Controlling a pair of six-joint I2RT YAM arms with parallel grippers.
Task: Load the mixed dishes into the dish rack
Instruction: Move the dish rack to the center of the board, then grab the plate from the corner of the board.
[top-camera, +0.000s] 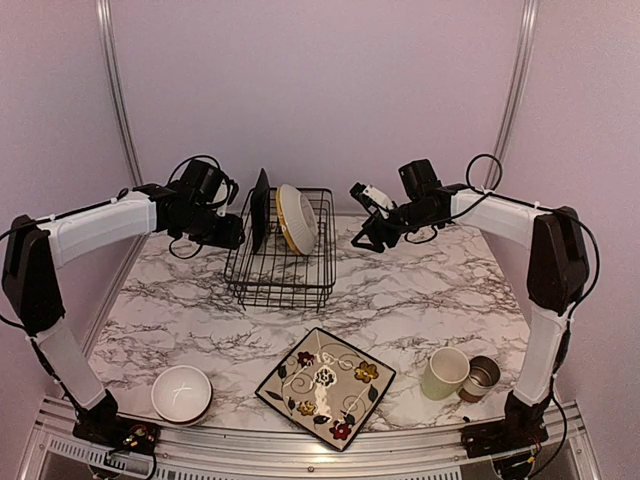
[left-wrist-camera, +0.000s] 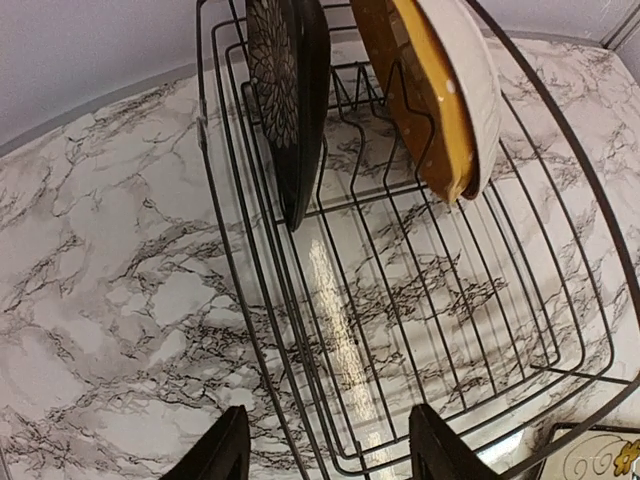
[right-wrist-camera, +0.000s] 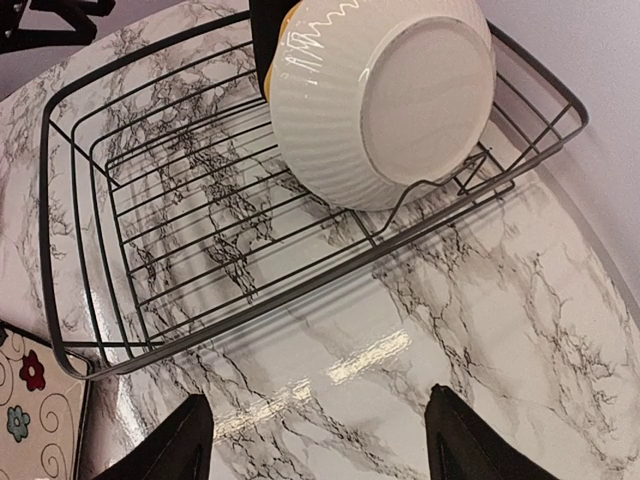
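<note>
The black wire dish rack stands at the back middle of the marble table. A black square plate and the yellow round plate, white and ribbed on its back, stand upright in it. My left gripper hovers open at the rack's left edge, its jaws empty over the rack's rim. My right gripper is open and empty over bare marble right of the rack. Near the front lie a flowered cream square plate, a white bowl, a pale green mug and a grey-brown cup.
The rack's front slots hold nothing. A metal rail runs along the near table edge. Walls close off the back and both sides. A corner of the flowered plate shows in the right wrist view.
</note>
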